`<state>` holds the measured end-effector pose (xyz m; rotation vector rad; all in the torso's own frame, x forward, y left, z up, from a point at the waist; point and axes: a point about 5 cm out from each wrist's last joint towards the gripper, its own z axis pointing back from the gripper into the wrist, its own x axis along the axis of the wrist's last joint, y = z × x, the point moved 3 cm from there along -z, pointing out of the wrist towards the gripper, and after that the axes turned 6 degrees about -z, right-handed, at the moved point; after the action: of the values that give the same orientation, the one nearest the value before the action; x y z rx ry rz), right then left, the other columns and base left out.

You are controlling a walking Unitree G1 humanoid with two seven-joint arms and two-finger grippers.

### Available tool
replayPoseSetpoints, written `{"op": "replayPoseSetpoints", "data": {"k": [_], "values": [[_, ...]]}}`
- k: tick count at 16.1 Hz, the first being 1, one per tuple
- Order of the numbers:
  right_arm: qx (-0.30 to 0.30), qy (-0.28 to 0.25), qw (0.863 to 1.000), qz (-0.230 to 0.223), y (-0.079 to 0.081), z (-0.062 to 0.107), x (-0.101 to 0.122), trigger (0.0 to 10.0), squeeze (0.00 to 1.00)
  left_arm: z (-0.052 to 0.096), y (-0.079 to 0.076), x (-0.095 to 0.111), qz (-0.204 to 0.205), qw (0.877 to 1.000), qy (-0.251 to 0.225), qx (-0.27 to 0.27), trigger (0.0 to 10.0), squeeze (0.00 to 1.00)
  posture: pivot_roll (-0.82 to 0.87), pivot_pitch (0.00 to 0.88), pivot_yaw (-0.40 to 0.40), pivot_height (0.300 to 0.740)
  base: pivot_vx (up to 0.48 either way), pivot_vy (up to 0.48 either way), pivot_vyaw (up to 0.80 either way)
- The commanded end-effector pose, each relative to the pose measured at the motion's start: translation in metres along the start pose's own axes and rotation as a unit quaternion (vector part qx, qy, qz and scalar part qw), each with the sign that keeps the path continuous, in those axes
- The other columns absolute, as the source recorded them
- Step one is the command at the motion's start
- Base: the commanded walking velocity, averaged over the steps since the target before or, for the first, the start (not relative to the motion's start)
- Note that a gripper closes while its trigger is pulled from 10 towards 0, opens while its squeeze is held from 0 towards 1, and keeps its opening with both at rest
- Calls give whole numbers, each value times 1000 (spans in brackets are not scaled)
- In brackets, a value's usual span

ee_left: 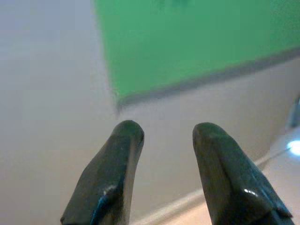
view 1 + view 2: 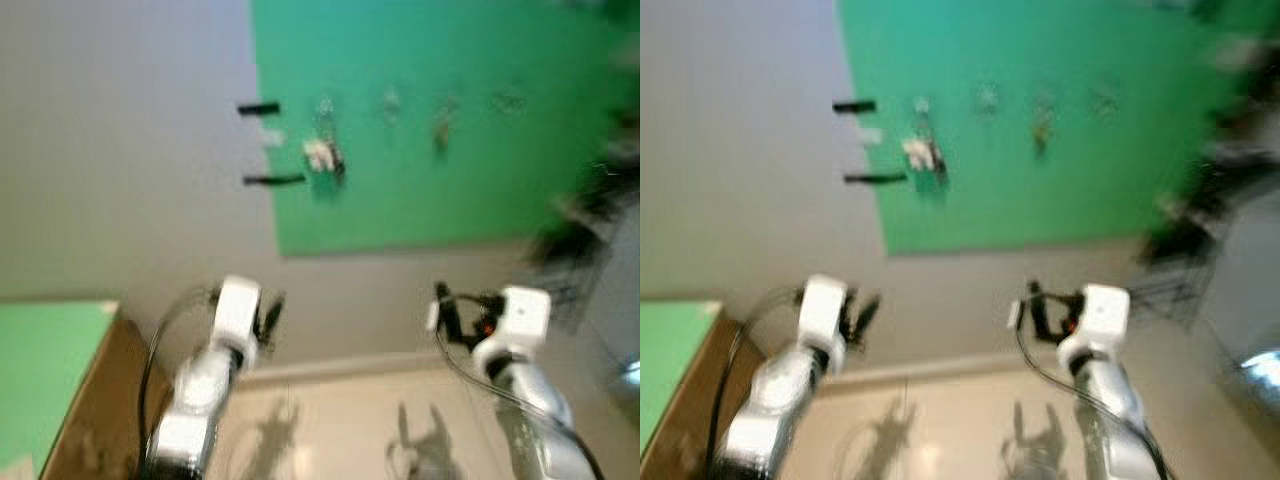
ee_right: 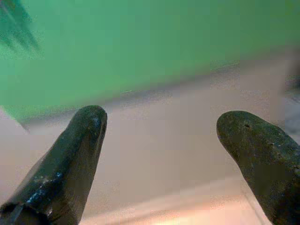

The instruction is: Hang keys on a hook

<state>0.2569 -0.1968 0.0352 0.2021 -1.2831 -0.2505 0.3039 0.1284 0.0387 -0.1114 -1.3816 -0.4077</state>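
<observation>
1. We see the keys (image 2: 324, 157) hanging on the green board (image 2: 430, 120), near its left edge, high above both grippers and well apart from them.
2. Our left gripper (image 1: 161, 136) has its fingers apart and holds nothing.
3. Our right gripper (image 3: 161, 122) is spread wide, also with nothing in it.
4. A row of hooks (image 2: 445, 112) runs to the right of the keys; the view is blurred.
5. A brown cabinet (image 2: 85, 400) stands just beside the left arm.
</observation>
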Motion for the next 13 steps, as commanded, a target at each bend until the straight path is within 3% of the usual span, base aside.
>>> {"op": "replayPoseSetpoints", "data": {"k": [1, 4, 6, 8, 12, 13], "values": [[6, -3, 1000, 5, 3, -4, 3, 10000, 0, -3, -2, 1, -4, 1000, 0, -3, 10000, 0, -139, 0, 9, 722, 0, 480, 569], [12, -8, 1000, 7, 6, -8, 4, 10000, 0, -7, -9, 0, -41, 999, 10, -11, 10000, 0, -148, 0, 9, 722, 0, 160, 565], [14, -10, 1000, 10, 6, -9, 6, 10000, 0, -10, -15, 0, -23, 1000, 15, -12, 10000, 0, -157, 0, 10, 722, 0, 0, 566], [9, -14, 1000, 16, 4, -9, 7, 10000, 0, -13, -20, 3, -30, 999, 11, -16, 10000, 0, -159, 0, 10, 722, 0, 0, 563], [-8, -7, 1000, 23, 1, -13, 3, 10000, 0, -14, -29, 6, -54, 998, 7, -26, 10000, 0, -160, 0, 13, 722, 0, 0, 0], [-9, -5, 1000, 25, 1, -13, 3, 10000, 0, -13, -31, 7, -52, 998, 4, -32, 10000, 0, -162, 0, 12, 722, 0, -480, 0]]}}
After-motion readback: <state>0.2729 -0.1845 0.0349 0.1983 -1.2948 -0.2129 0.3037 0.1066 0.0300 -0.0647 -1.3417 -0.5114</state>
